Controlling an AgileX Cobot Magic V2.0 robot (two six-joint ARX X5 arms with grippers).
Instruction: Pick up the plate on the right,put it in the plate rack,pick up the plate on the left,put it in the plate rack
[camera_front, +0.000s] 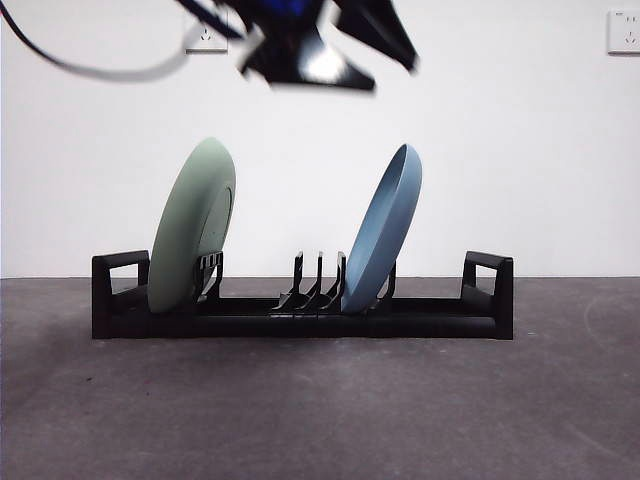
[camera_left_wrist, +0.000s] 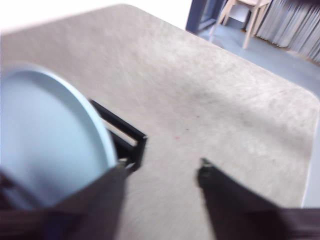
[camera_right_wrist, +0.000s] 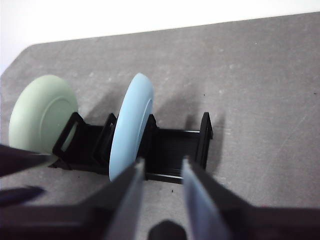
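The plate rack (camera_front: 300, 320) stands in the middle of the table. A green plate (camera_front: 193, 225) stands on edge in its left end and a blue plate (camera_front: 383, 230) leans in its right half. My left gripper (camera_front: 330, 55) hangs blurred high above the rack, open and holding nothing. In the left wrist view the left gripper (camera_left_wrist: 162, 162) is beside a pale plate (camera_left_wrist: 47, 135) and a rack end (camera_left_wrist: 134, 145). My right gripper (camera_right_wrist: 162, 161) is open and empty, back from the rack (camera_right_wrist: 175, 145), with the blue plate (camera_right_wrist: 131, 125) and green plate (camera_right_wrist: 42, 112) in sight.
Grey tabletop (camera_front: 320, 410) stretches in front of the rack, with a white wall behind it. The table's rounded far corner (camera_left_wrist: 300, 95) and a chair (camera_left_wrist: 247, 15) on the floor beyond show in the left wrist view.
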